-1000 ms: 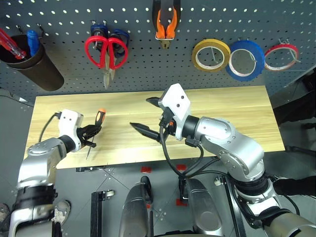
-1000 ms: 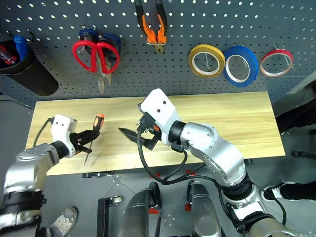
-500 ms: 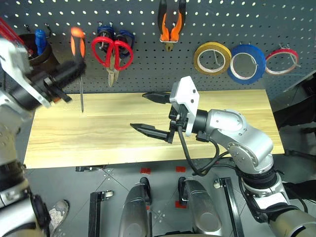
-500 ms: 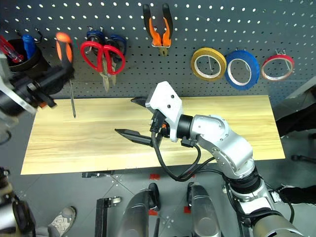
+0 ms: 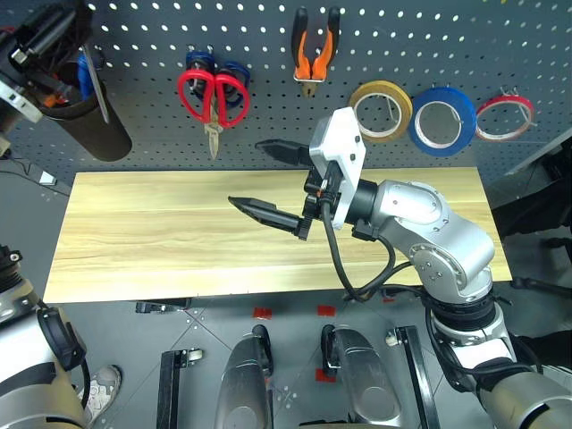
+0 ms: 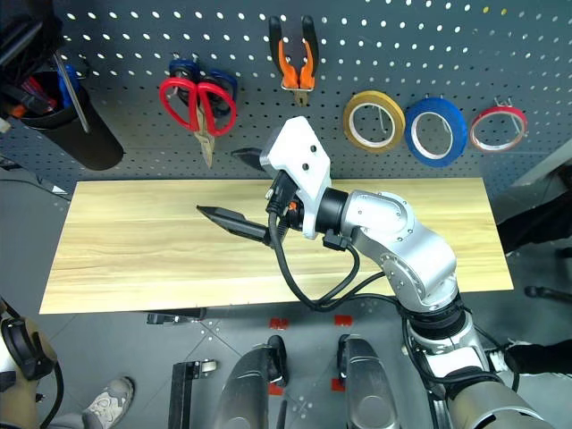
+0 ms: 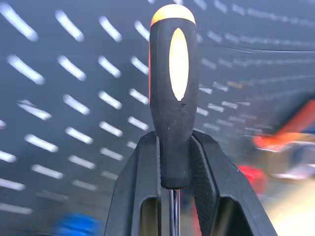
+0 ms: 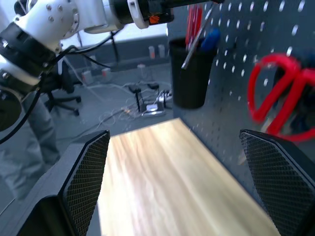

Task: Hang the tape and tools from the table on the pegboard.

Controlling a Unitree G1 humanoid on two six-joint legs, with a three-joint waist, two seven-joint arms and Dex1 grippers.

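Left gripper [image 7: 174,162] is clamped on the lower end of the screwdriver [image 7: 173,93] handle, shaft pointing down. In the head views the shaft hangs at the far left, at the mouth of the black cup [image 5: 85,125] on the pegboard [image 5: 447,45]. Right gripper [image 5: 268,176] stands wide open and empty over the middle of the table [image 5: 134,241].

Risks, as judged:
- The grip is low on the handle, so the tool could pivot or slip if the tip strikes the cup rim.
- A red and a blue screwdriver already stand in the cup. The incoming shaft may jam against them or ride up on them instead of dropping in.
- A release while the tip is outside the rim would drop the tool to the table or the floor.

Surroundings: red scissors [image 5: 213,98] hang just right of the cup, with a blue pair behind them; a wide swing could knock them. Pliers [image 5: 312,58] hang further right. Yellow roll [image 5: 381,111], blue tape [image 5: 443,121] and red roll [image 5: 503,119] are on hooks at the far right, well apart from the cup. Tabletop carries no tools.
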